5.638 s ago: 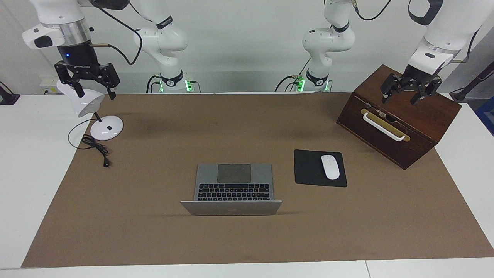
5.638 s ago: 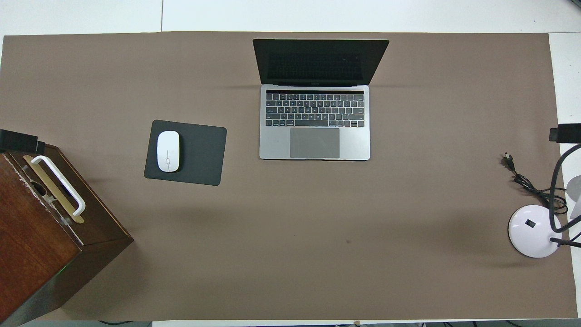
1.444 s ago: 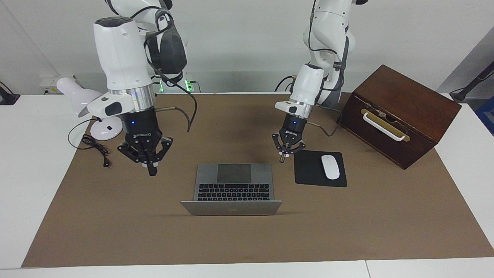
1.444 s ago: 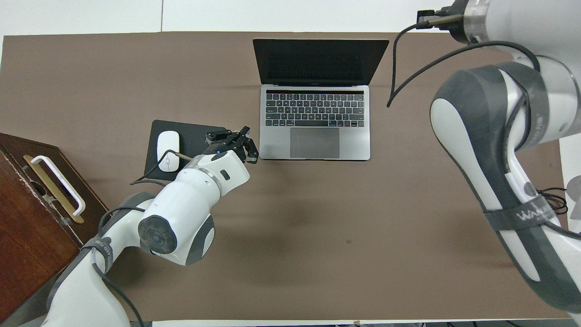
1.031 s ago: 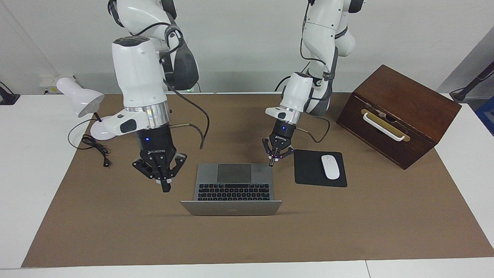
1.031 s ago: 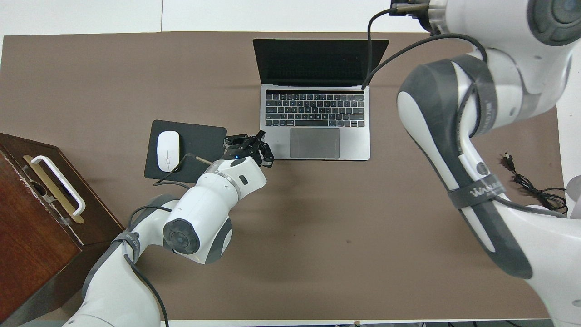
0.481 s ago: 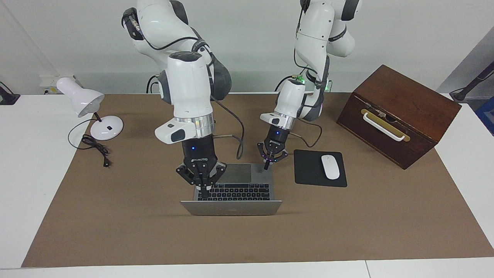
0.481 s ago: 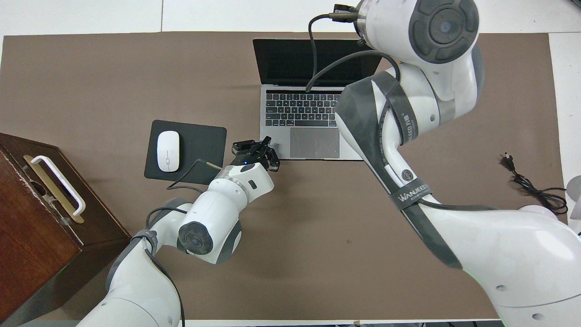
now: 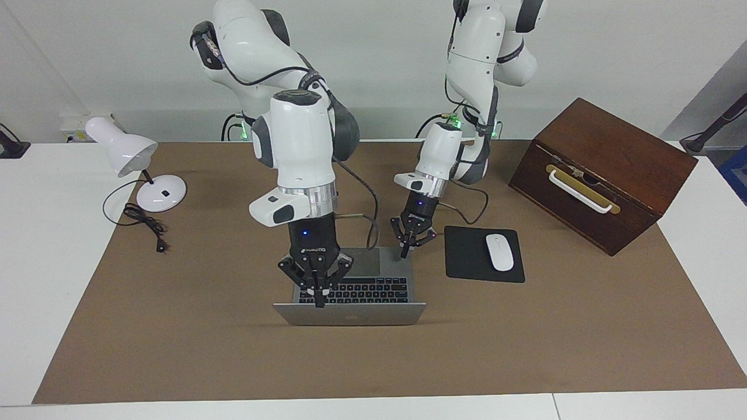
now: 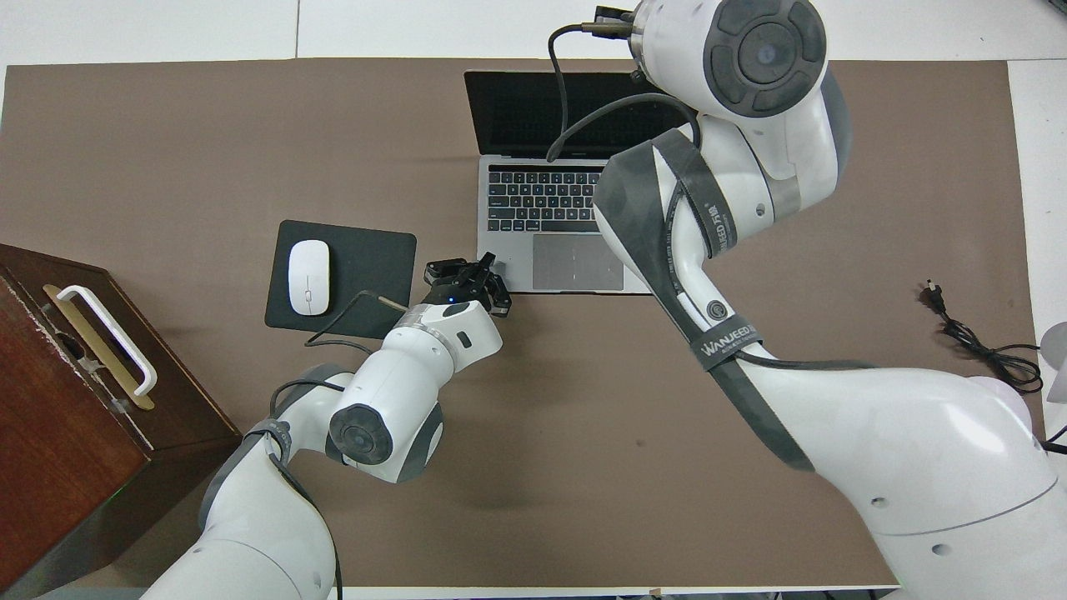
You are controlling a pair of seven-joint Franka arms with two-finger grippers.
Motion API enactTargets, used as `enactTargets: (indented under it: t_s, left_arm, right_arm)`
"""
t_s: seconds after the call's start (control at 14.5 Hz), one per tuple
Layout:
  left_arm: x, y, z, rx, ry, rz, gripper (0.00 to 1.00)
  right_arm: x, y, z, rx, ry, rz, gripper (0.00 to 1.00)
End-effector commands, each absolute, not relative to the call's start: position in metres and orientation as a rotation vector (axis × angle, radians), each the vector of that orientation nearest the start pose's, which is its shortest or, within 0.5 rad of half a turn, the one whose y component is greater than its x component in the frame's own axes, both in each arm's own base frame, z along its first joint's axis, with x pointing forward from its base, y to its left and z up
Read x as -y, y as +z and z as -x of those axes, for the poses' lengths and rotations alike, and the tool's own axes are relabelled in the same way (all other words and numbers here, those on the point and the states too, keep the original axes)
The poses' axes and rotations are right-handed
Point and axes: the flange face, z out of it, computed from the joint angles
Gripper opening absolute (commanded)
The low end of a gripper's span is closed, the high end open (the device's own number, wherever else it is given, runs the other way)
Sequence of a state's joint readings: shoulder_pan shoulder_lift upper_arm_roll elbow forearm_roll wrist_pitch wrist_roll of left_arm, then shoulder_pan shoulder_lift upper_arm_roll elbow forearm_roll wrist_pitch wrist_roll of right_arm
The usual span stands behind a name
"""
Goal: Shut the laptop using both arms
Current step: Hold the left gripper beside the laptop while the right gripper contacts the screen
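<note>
The brown mat (image 9: pixel 175 326) covers most of the table, and everything below is placed against the laptop (image 9: pixel 350 291), which sits open near the mat's middle, screen upright at the edge farther from the robots.

The wooden box (image 9: pixel 601 175) stands well apart from the laptop, toward the left arm's end and nearer to the robots. The desk lamp (image 9: pixel 131 169) is well apart toward the right arm's end, its cord (image 9: pixel 146 224) trailing on the mat. The black mouse pad (image 9: pixel 483 254) lies just beside the laptop, toward the left arm's end, with the white mouse (image 9: pixel 499 252) on it.

The 2 arms have each taken a separate station. The right gripper (image 9: pixel 318 300) hangs close to the top edge of the screen, fingertips pressed together into 1 point and holding nothing; a closed tip suits pushing the lid down rather than grasping it. The left gripper (image 9: pixel 404 252) is likewise pinched closed and empty, low over the palm-rest corner nearest the mouse pad, probably to pin the base so it does not slide or tip. Whether either tip touches the laptop cannot be told.

The lid is not yet lowered.
</note>
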State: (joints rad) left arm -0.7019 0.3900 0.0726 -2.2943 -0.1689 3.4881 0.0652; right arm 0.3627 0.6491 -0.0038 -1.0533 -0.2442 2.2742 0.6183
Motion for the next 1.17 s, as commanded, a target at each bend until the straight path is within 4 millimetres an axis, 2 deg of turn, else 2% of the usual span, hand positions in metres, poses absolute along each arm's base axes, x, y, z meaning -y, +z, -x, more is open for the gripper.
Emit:
enactTargets:
  t_s: [0.0, 0.34, 0.41, 0.48, 1.1]
  left_arm:
    - [0.323, 0.266, -0.479, -0.838, -1.267, 2.958, 0.0]
    - [0.324, 0.256, -0.477, -0.871, -1.24, 2.946, 0.0]
    - [0.324, 0.256, -0.477, -0.873, -1.24, 2.945, 0.0]
    - [0.325, 0.256, -0.476, -0.878, -1.238, 2.945, 0.0]
    - [0.317, 0.245, -0.479, -0.959, -1.206, 2.887, 0.0]
  right_arm:
    - [-0.273, 0.522, -0.743, -0.225, -0.991, 2.918, 0.0]
    - [-0.282, 0.509, -0.749, -0.23, -0.997, 2.906, 0.0]
    - [-0.293, 0.505, -0.746, -0.217, -0.998, 2.897, 0.0]
    - [-0.295, 0.502, -0.747, -0.222, -0.999, 2.892, 0.0]
    - [-0.298, 0.482, -0.753, -0.214, -0.995, 2.894, 0.0]
